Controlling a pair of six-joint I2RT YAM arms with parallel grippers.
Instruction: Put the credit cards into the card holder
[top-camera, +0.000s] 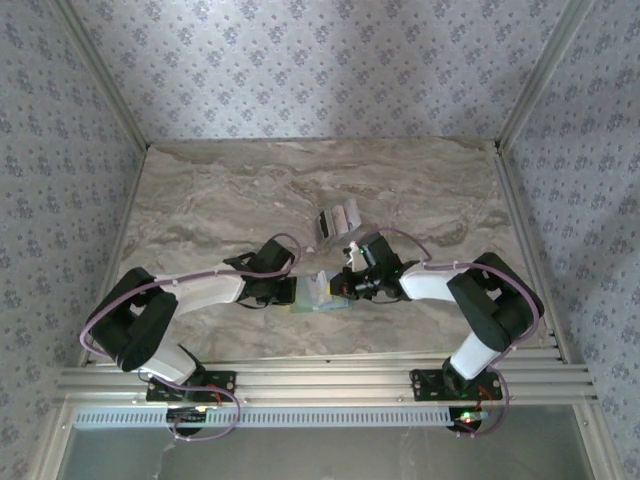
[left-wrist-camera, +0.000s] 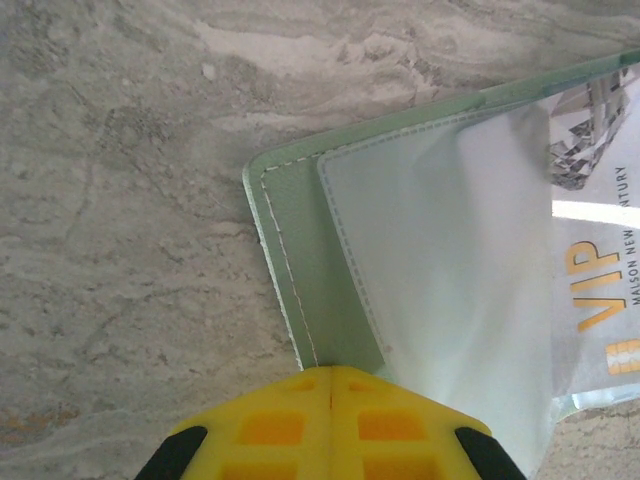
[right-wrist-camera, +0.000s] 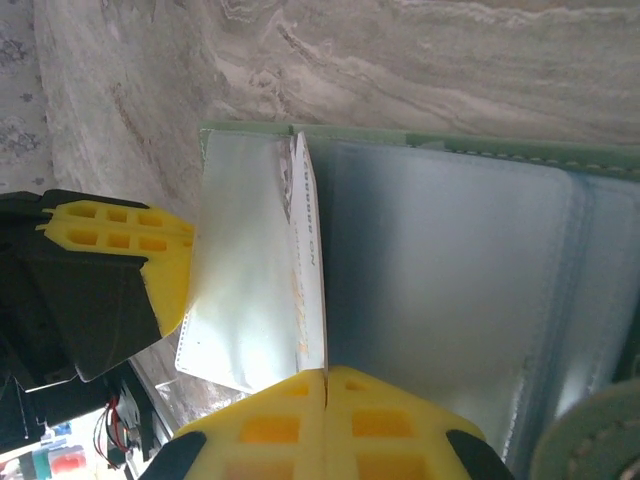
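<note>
The card holder (top-camera: 315, 300) is lying open on the marbled counter (top-camera: 200, 200), just toward 6 o'clock from its middle, with an arm reaching in from each side. The left end effector (top-camera: 296, 290) is sitting at the holder's 9 o'clock. In the left wrist view its yellow fingers (left-wrist-camera: 330, 385) are pressing together at 6 o'clock on the holder's (left-wrist-camera: 290, 250) edge and clear pocket flap. A VIP card (left-wrist-camera: 590, 290) is showing at 3 o'clock, partly behind that flap.

The right end effector (top-camera: 338, 288) is sitting at the holder's 3 o'clock. In the right wrist view its fingers (right-wrist-camera: 325, 385) are pinching a white credit card (right-wrist-camera: 308, 250) held edge-on. The card is pointing toward 12 o'clock, between the lifted flap and the holder (right-wrist-camera: 450, 290).

The other credit cards (top-camera: 335, 220) are lying at 12 o'clock from the holder, apart from both arms.
</note>
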